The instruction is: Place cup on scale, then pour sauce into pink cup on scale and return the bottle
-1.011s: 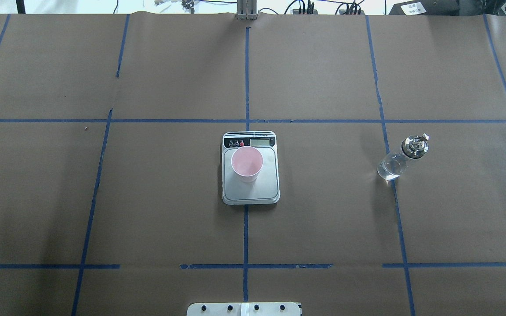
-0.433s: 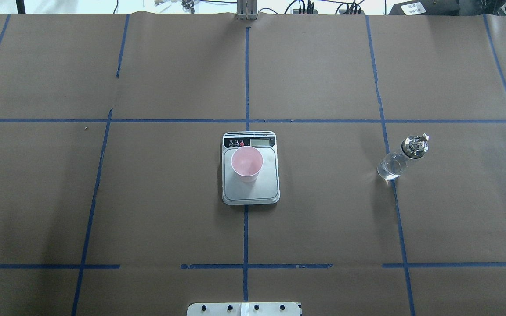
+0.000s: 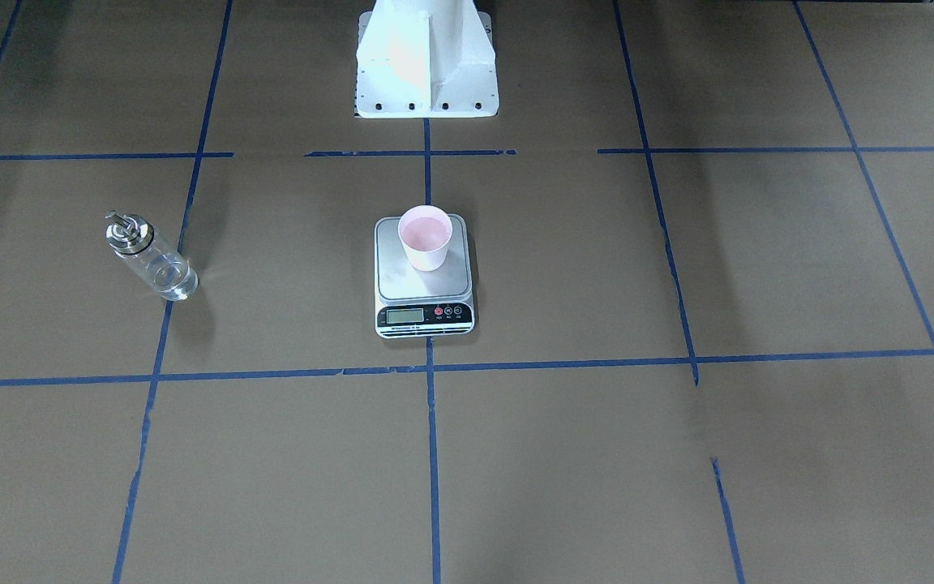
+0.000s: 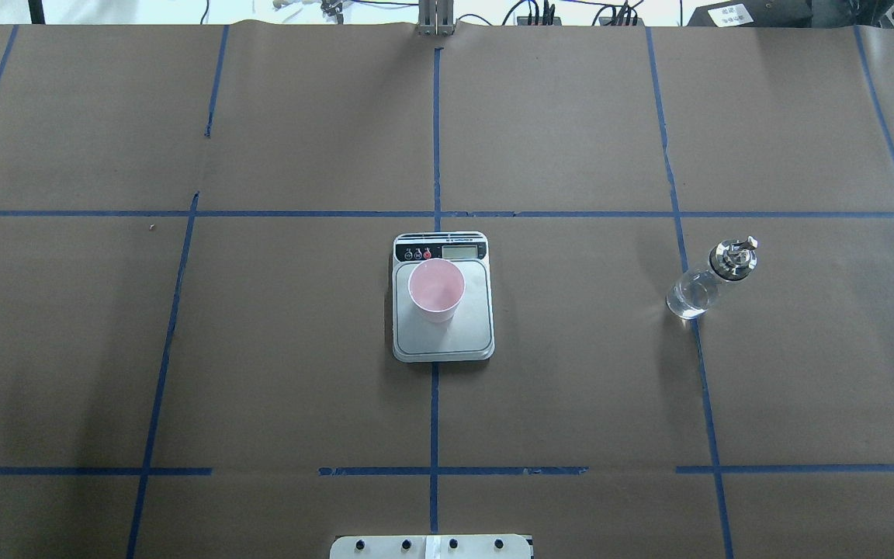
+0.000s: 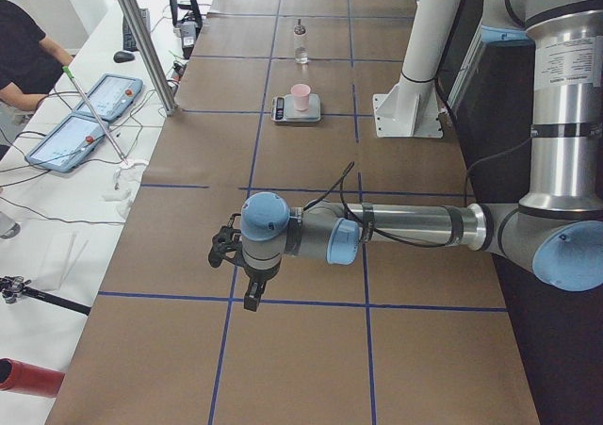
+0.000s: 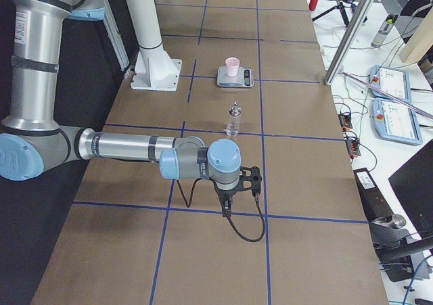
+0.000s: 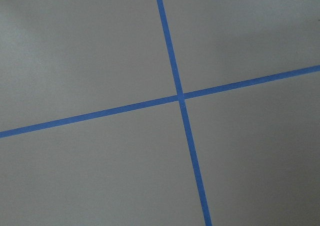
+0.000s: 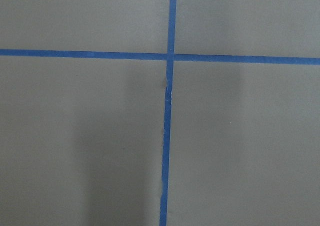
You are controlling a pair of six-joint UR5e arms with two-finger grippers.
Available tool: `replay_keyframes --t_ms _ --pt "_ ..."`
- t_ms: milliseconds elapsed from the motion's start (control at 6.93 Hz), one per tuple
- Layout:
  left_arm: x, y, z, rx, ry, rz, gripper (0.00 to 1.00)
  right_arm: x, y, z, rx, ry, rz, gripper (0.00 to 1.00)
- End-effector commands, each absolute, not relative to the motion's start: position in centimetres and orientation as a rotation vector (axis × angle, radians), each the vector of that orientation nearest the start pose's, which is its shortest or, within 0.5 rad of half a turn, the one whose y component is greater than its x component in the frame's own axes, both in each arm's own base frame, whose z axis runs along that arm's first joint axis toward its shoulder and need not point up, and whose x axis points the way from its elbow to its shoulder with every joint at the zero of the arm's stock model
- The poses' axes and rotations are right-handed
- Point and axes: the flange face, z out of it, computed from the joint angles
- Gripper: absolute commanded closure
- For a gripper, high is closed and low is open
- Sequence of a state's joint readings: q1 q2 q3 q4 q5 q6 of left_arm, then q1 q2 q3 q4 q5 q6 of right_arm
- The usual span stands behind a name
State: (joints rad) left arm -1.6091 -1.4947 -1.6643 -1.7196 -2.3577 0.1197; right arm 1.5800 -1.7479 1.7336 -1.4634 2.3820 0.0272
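resting cup (image 4: 436,289) within scale (image 4: 447,340) edges, bottle (image 4: 697,289) apart

Left arm (image 5: 415,225), right arm (image 6: 128,145): silver tubes, pale-blue caps, black cables. Left gripper (image 5: 251,298), right gripper (image 6: 226,209) black.

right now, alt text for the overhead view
A pink cup stands on a kitchen scale at the centre of a brown table gridded with blue tape. A clear glass bottle with a silver cap stands to the right.

light: bright, even | shadows: soft — faint | glare: bottle (image 4: 705,284) glints
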Motion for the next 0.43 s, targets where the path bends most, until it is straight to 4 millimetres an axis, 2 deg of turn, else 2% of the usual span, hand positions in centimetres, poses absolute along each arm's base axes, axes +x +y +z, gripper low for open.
replay_keyframes --t_ms 0,289 --pt "-8.08 -46.76 63.03 0.223 0.77 0.144 0.0 6.51 -42.39 64.09 0.09 -0.81 -0.007 0.0" --pt "-8.15 -46.74 62.97 0.227 0.771 0.131 0.0 6.51 -42.39 64.09 0.089 -0.81 -0.005 0.0"
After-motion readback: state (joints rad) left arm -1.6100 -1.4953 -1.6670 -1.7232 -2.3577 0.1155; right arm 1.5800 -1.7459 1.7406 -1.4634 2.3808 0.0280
